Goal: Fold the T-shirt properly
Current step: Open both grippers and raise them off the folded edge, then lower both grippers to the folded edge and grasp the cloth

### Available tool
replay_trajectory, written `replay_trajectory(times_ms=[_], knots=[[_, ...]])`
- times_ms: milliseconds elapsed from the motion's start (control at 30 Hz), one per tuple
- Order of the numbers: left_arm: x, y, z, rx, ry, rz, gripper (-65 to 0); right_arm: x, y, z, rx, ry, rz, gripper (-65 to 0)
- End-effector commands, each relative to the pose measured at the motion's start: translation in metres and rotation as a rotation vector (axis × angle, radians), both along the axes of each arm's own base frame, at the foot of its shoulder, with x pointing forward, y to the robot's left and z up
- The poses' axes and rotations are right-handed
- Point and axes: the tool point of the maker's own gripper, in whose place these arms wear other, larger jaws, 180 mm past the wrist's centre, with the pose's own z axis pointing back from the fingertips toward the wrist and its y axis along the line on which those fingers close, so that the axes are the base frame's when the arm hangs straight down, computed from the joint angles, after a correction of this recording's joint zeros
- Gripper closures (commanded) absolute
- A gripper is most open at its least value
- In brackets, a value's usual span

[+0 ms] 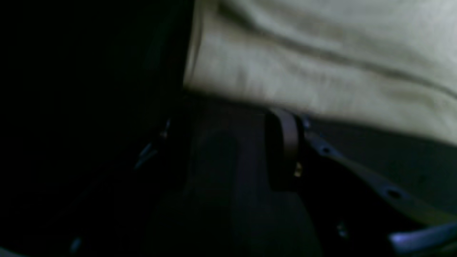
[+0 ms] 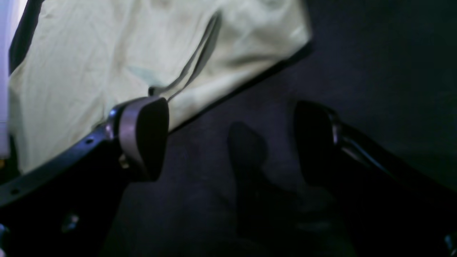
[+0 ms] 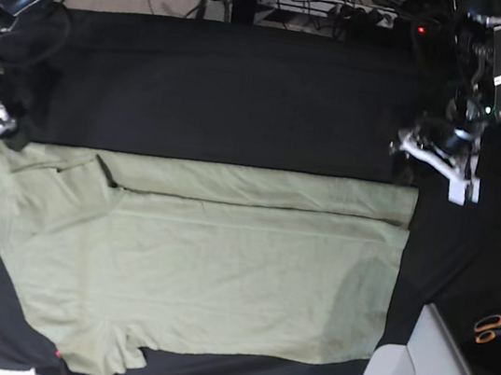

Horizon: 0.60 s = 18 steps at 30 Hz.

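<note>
T-shirt (image 3: 201, 265): it lay flat on the black tablecloth (image 3: 246, 93), spread across the near half of the table, pale sage-green, its far edge folded over into a long band running side to side.
T-shirt in my wrist views: in the left wrist view the cloth (image 1: 321, 60) filled the upper right, blurred, with a crease across it; in the right wrist view it (image 2: 89, 71) filled the upper left, with one long dark fold line.
My left gripper (image 3: 439, 159): it hung off the shirt's far corner on the base view's right, just beyond the folded band and apart from it. In the left wrist view only one finger (image 1: 287, 142) showed clearly, its tip at the shirt's edge; the other was lost in the dark, so I could not tell whether the jaws stood apart or together. No cloth showed in them.
My right gripper (image 2: 232, 139): jaws spread wide, nothing between them but bare tablecloth. One pad (image 2: 148, 135) overlapped the shirt's edge in the picture; the other stood clear over the black cloth.
My right gripper in the base view: at the far left edge, near the shirt's sleeve corner.
Scissors (image 3: 494, 328): orange-handled, lying on the base view's right, well apart from the shirt.
</note>
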Motion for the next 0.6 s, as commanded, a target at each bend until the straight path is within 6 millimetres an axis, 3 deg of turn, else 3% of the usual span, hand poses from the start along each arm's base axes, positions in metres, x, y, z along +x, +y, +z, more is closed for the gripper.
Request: replay_trajectory(times_ms=[0,167,433,567], knots=[[0.007,0.005,0.011,0.005,-0.045,0.003,-32.3,0.01,-0.009,0.009,-0.01,-0.041,-0.01,-51.5],[-0.009,0.0,0.0,-0.01,-0.01,0.007,-32.1,0.024,0.002,-0.003,0.073,-0.055,-0.026,-51.5],[-0.024,0.026,-0.007,-0.03,-0.002,0.143,-32.1,0.054,0.004,-0.016,0.198,-0.104,-0.096,-51.5],[-0.028,0.029,-0.015,-0.038,0.019,0.161,-31.9,0.066,0.001,-0.017,0.241,-0.123,-0.127,-51.5]])
